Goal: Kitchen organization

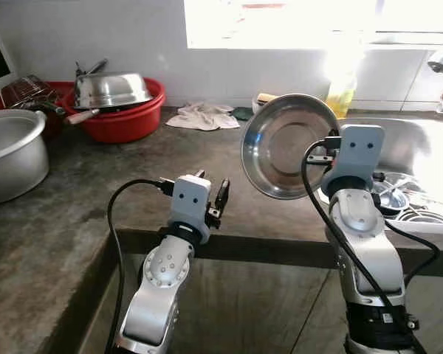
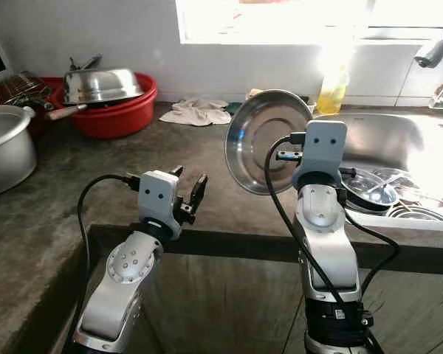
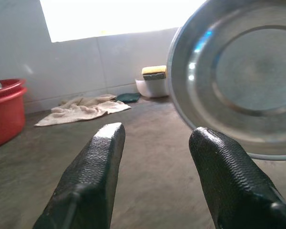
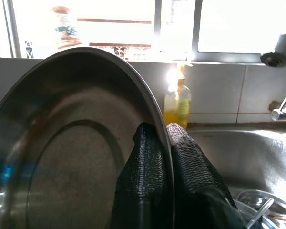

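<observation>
1. Standing on edge in the air, a steel plate (image 1: pixel 289 145) is pinched at its rim by the right pincer (image 4: pixel 166 157), above the bench (image 1: pixel 96 199) beside the sink (image 1: pixel 428 147).
2. The left pincer (image 3: pixel 155 162) is held open and empty over the bench edge.
3. A cloth (image 1: pixel 203 116) is seen near the wall, and a red basin (image 1: pixel 125 118) farther left.

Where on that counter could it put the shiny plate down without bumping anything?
The right gripper holds the round steel plate by its rim. The grey stone counter is bare between the red plastic basin, the crumpled beige cloth and the open left gripper. It is crowded in the steel sink, full of dishes, and by the large grey pot.
</observation>
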Tool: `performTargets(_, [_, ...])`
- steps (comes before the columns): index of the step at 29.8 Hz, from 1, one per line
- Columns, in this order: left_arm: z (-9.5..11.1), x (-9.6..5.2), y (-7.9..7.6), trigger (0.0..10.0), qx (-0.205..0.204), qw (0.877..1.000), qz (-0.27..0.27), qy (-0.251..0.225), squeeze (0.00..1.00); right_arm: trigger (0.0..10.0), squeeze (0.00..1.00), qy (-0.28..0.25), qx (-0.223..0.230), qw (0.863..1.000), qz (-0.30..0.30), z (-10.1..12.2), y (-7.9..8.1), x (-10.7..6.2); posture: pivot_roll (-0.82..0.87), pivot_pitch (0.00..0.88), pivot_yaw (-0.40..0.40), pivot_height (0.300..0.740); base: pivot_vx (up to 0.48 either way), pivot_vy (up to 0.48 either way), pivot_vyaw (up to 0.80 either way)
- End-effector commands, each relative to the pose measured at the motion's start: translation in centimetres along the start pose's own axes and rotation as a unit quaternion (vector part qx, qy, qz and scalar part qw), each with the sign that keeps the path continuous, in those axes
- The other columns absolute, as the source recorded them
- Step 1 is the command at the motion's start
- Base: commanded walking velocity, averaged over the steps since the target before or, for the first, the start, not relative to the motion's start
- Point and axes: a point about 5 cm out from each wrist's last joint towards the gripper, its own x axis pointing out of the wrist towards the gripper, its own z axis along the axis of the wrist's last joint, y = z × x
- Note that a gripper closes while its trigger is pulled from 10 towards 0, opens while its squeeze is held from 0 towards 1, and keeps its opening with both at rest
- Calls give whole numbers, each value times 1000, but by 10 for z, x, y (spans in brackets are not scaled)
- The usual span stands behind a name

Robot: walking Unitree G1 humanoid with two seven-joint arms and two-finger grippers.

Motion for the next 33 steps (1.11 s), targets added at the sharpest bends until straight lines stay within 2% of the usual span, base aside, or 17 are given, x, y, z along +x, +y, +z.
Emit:
performTargets(1, [3,1,-3,10000,4,1000,-6,-7,0,10000,0,-9,-2,1000,-19,7,-8,4,4,6,-4,740,0,-435,0])
performTargets(14, [4,1,-1,10000,10,1000,-4,-8,0,10000,0,-4,2,1000,-10,10,-8,8,3,13,-1,740,0,-428,0])
performTargets(26, [3,0,-2,10000,14,1000,-7,-9,0,10000,0,5,-19,1000,-8,10,-13,14,4,18,-1,740,307,-365,0])
performTargets(33, [3,0,-3,10000,14,1000,-9,-10,0,10000,0,15,-23,999,-18,9,-18,18,2,17,0,740,336,-339,750])
